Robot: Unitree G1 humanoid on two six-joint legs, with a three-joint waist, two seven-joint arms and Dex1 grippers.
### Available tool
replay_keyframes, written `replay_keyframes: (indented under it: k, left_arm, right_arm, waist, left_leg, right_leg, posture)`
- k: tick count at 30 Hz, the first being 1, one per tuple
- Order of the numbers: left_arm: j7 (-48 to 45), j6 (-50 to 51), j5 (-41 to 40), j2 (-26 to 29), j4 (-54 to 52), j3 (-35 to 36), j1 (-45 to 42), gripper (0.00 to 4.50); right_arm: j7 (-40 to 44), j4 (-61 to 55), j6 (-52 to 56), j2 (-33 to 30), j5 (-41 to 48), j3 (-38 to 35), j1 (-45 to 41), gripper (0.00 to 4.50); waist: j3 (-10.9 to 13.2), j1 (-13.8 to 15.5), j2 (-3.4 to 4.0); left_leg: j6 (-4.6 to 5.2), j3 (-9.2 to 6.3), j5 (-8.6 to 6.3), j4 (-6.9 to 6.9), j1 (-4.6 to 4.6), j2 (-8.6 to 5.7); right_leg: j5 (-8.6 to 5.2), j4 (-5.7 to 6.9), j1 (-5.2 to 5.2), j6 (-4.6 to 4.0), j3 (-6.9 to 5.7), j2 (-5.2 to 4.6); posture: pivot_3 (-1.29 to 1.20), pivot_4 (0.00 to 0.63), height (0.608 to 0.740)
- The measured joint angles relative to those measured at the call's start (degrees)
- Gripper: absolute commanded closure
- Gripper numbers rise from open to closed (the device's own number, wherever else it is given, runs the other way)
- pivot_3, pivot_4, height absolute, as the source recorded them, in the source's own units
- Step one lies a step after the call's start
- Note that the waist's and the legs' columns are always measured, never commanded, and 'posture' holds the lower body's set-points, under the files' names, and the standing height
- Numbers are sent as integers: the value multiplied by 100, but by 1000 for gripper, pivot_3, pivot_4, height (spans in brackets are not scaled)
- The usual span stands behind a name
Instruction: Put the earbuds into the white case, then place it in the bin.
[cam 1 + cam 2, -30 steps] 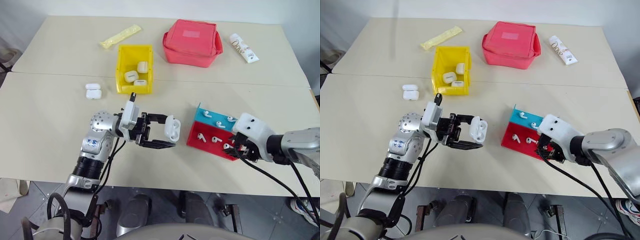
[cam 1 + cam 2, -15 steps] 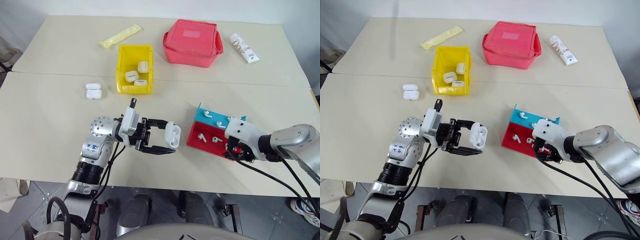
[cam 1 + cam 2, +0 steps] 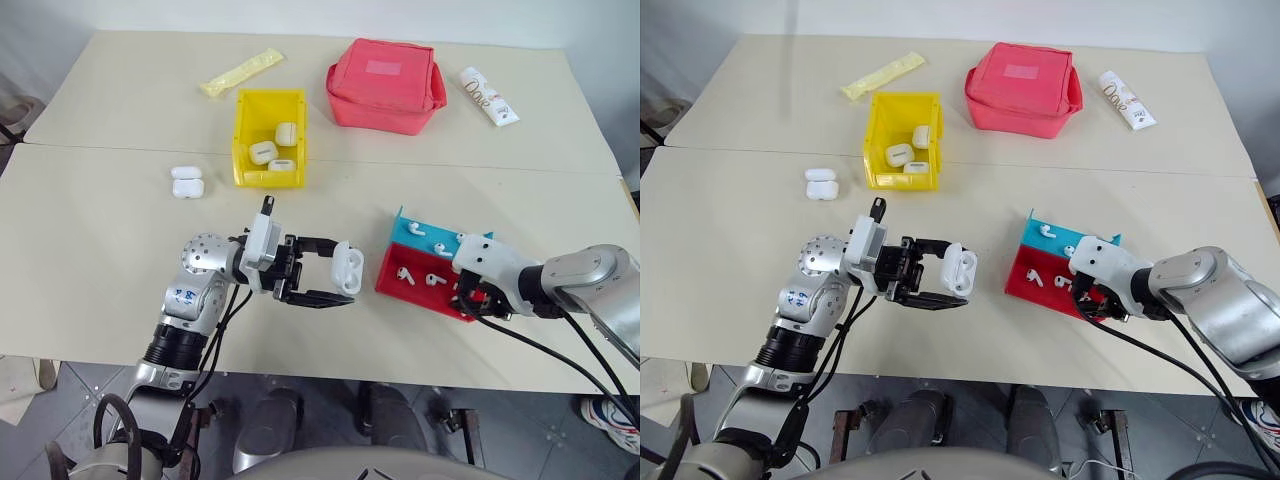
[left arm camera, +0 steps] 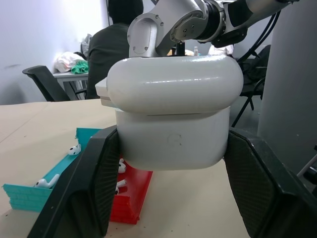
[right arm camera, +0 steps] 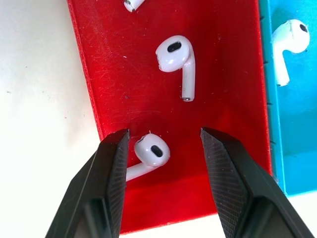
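Left wrist view | white case upright, lid up | left claw clamped

The two head views look forward and down from above the table, taking in nearly all of it, past the yellow bin and the pink pouch to the far edge; they share almost the same scene (the right eye's is shifted slightly sideways). The left wrist view looks level along the left gripper, very close behind the white case, facing the red-and-blue tray and the room beyond. The right wrist view looks steeply down, close over the same tray's red compartment, past the right gripper.
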Motion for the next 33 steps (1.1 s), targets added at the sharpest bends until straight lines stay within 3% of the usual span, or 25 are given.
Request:
replay_keyframes:
  k: [19,33]
  left_arm:
    - [52,-4,38,14,1,9,0,1720]
    - [146,-3,41,52,-188,16,68,1720]
  right_arm:
    - [-188,167,205,686,-128,266,-654,2167]
    - [-74,367,-81,755,-388,554,-814,2167]
  waist:
    - [0,-8,0]
    - [0,-13,0]
  left_leg:
    - [-1,-1,0,-3,-2,0]
    - [-1,-1,0,-3,-1,0]
  right_leg:
    - [0,-1,-3,0,-1,1]
    - [0,-1,-3,0,0,1]
  posture:
    - [0,150,740]
    - [0,150,740]
